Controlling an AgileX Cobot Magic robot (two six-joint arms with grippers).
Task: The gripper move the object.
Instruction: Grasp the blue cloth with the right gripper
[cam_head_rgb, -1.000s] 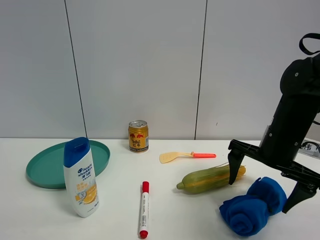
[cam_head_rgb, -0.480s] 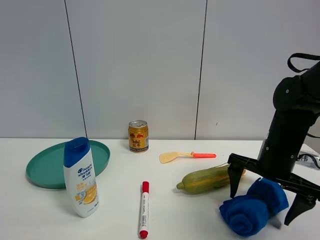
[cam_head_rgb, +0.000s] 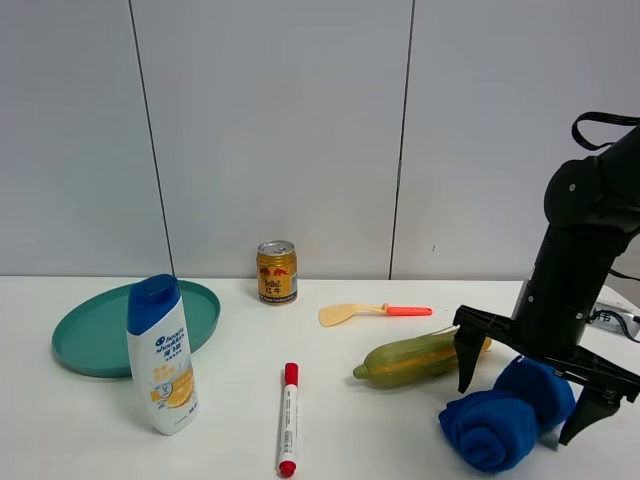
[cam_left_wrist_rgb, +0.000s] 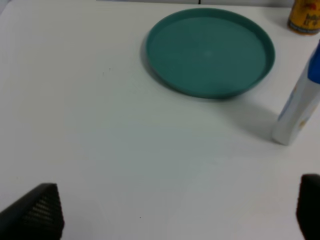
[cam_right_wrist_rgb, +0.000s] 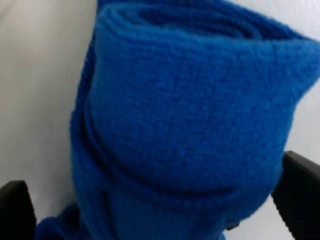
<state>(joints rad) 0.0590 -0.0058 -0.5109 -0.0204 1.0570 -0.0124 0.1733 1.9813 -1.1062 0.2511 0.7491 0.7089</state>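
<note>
A rolled blue towel (cam_head_rgb: 505, 415) lies on the white table at the front right. My right gripper (cam_head_rgb: 520, 402) is open and straddles the towel's far end, one finger on each side, low over the table. In the right wrist view the towel (cam_right_wrist_rgb: 185, 125) fills the frame between the two fingertips (cam_right_wrist_rgb: 17, 207). My left gripper (cam_left_wrist_rgb: 175, 212) is open and empty above bare table, out of the exterior high view.
A green-yellow gourd (cam_head_rgb: 420, 360) lies just left of the right gripper. A spatula (cam_head_rgb: 370, 313), a can (cam_head_rgb: 277, 271), a red marker (cam_head_rgb: 288, 418), a shampoo bottle (cam_head_rgb: 162, 355) and a teal plate (cam_head_rgb: 100, 335) stand further left. The plate (cam_left_wrist_rgb: 210, 50) and bottle (cam_left_wrist_rgb: 300, 100) show in the left wrist view.
My right gripper has come down and slightly left, so its open fingers now sit lower around the blue towel. The towel has not moved.
</note>
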